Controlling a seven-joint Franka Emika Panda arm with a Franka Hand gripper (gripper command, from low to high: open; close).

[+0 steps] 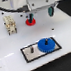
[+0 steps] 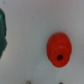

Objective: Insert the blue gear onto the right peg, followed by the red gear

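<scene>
Exterior view, left to right: grey plate carrying the blue gear, already seated; behind, the red gear on the table beneath the gripper — jaw state indeterminate. Wrist view alone shows the gear's dark centre hole.

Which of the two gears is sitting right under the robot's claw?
The red gear, the smaller one, lying on the white table just below the gripper. The larger blue gear is apart from it, already sitting on the grey plate.
</scene>
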